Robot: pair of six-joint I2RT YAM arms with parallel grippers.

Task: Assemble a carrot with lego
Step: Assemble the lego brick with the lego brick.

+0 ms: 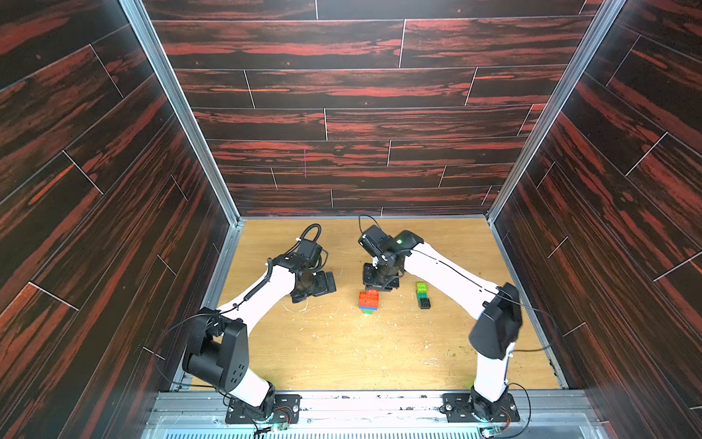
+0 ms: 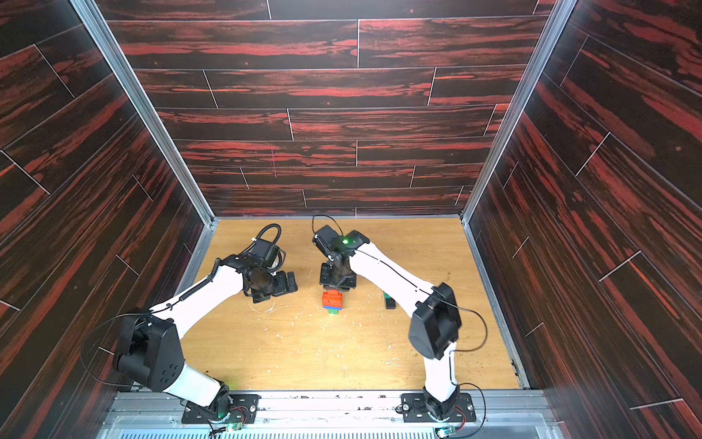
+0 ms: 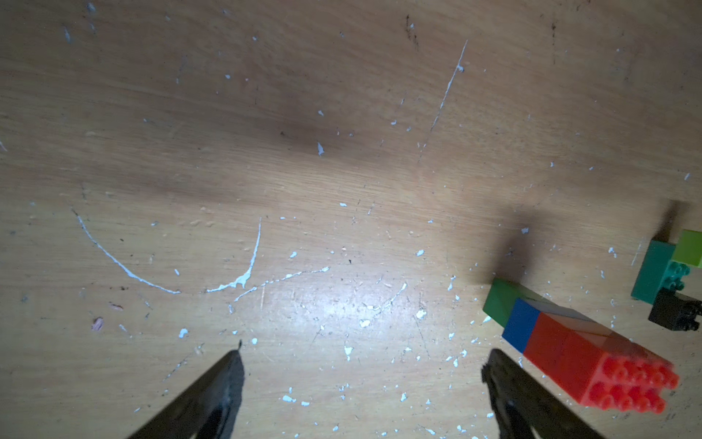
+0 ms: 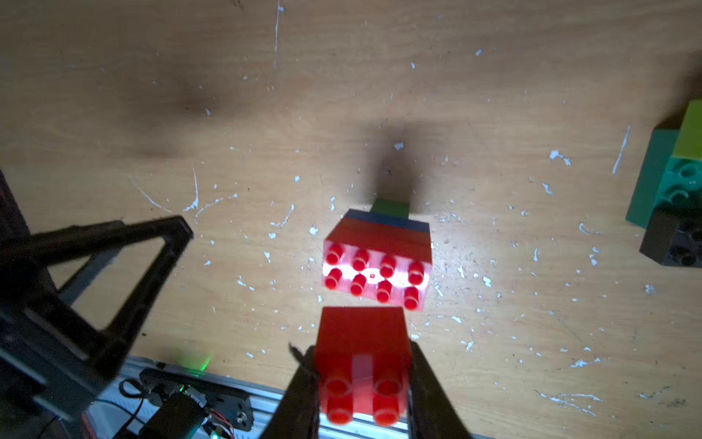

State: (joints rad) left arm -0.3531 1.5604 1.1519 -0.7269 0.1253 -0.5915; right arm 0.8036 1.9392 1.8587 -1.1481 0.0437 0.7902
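Note:
A lego stack with a green tip, one blue brick and red bricks rests mid-table; its studded red end faces the right wrist camera. My right gripper is shut on a red brick, held just behind the stack and apart from it. A second stack of lime, teal and black bricks sits to the right, half hidden by the right arm in a top view. My left gripper hangs open and empty, left of the red stack.
The wooden table is scratched and flecked with white chips. Dark panelled walls close in the back and both sides. A metal rail with the arm bases runs along the front edge.

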